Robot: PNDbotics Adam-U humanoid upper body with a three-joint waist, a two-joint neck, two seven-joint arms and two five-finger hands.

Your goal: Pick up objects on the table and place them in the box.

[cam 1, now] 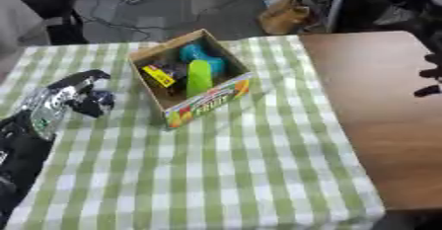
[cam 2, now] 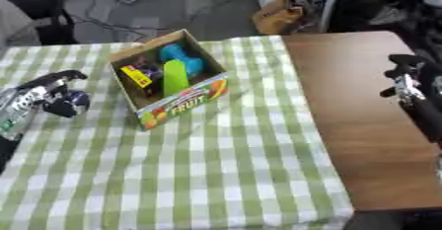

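Left hand [cam 1: 73,95] beside box [cam 1: 210,100], green piece [cam 1: 199,77] lengthwise inside

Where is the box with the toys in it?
The box sits on the checked tablecloth toward the far side, left of the bare wooden table. The left robot hand is just left of it.

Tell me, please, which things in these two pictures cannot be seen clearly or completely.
- Small dark blue thing in the left hand: fingers cover most of it, so its kind is unclear.
- Right hand: cut off by the picture's edge in the left eye view; finger pose is blurred in the right eye view.
- Box contents: the yellow item and dark items beside it are blurred; the walls hide the bottom.
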